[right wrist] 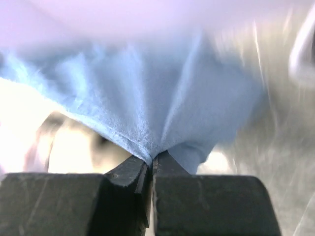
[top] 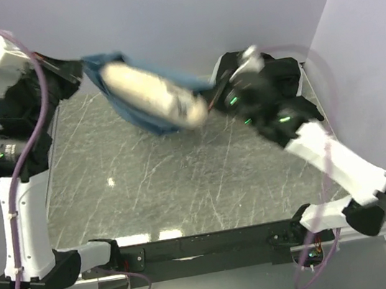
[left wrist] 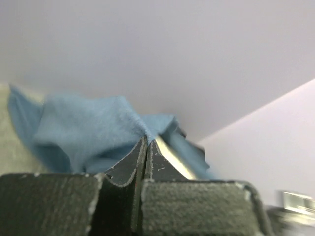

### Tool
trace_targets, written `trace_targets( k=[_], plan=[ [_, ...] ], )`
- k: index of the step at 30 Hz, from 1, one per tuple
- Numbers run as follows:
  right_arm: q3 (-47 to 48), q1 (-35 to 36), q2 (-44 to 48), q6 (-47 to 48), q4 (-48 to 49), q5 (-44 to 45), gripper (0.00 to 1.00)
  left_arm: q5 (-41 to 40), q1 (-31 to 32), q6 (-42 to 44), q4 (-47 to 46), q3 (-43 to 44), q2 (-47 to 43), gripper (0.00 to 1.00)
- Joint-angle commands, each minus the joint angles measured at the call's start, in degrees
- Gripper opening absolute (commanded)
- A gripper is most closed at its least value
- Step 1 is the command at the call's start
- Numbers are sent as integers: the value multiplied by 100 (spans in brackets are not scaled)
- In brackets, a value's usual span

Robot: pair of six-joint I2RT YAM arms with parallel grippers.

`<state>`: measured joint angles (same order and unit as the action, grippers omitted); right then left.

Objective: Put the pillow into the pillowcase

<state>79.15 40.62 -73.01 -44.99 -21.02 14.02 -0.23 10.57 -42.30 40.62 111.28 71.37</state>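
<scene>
The dusty-blue pillowcase [top: 146, 111] hangs stretched between my two grippers above the far part of the table. The cream-white pillow [top: 152, 92] lies in it, partly wrapped by the blue cloth, its right end showing. My left gripper [top: 83, 63] is shut on the pillowcase's left corner; in the left wrist view the blue pillowcase [left wrist: 83, 132] bunches at the closed left gripper [left wrist: 148, 141]. My right gripper [top: 215, 87] is shut on the right edge; the right wrist view shows pillowcase [right wrist: 147, 93] fabric fanning out from the pinched right gripper [right wrist: 153, 158], with the pillow [right wrist: 24, 123] pale at left.
The grey marbled table [top: 184, 182] lies below the hanging cloth. Lilac walls [top: 194, 6] close in behind and to the right. A purple cable [top: 34, 103] loops along the left arm. The arm bases sit on the black rail [top: 208, 244] at the near edge.
</scene>
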Motion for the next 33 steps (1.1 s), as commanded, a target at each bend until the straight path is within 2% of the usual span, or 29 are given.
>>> trace_targets(
  k=[1,5,6,9,11,14,15,17,18,21,24,25,26,27,29,30,33],
  plan=[
    [2329,-300,692,1123,-1078,295,0,-495,-55,354,-151,1026,148,1],
    [3762,-449,272,1466,-1518,320,0,-828,-160,460,33,1894,438,1],
    [4357,-511,148,1476,-1641,312,0,-838,-213,469,16,1949,482,1],
    [5098,-669,-204,1520,-1853,31,0,-645,-257,338,-449,1643,343,1],
    [5154,-731,-309,1581,-1757,-31,0,-592,-257,328,-546,1581,307,1],
    [5032,-1248,-380,1215,-1661,-494,0,-864,-274,503,-678,1624,193,1],
    [4700,-1485,-363,1073,-1538,-1123,0,-1161,-318,626,-687,1711,175,1],
    [4329,-1487,-371,818,-1064,-1619,0,-1312,-354,732,-766,2053,227,1],
    [4223,-1487,-432,782,-984,-2135,0,-1391,-380,741,-827,2151,332,1],
    [4266,-1531,-591,992,-1010,-2107,0,-1322,-476,654,-1125,2354,604,1],
    [3925,-2057,-504,660,-730,-2455,0,-1006,-800,418,-1293,2652,1051,1],
    [3819,-2154,-495,545,-528,-2753,0,-805,-976,259,-1302,2748,1193,1],
    [3740,-2164,-477,509,-500,-2773,0,-255,-1230,32,-1346,2810,1325,1],
    [3608,-2172,-460,553,-491,-2773,0,142,-1702,-545,-1425,2724,1527,1],
    [3406,-2216,-346,666,-614,-2599,0,1264,-2223,-1076,-2065,2208,1634,1],
    [3092,-2243,-267,693,-658,-2493,0,1454,-2313,-1374,-2215,2118,1730,1],
    [2098,-2296,172,536,-439,-2501,0,1746,-2410,-1377,-2164,2415,2038,1]
  ],
)
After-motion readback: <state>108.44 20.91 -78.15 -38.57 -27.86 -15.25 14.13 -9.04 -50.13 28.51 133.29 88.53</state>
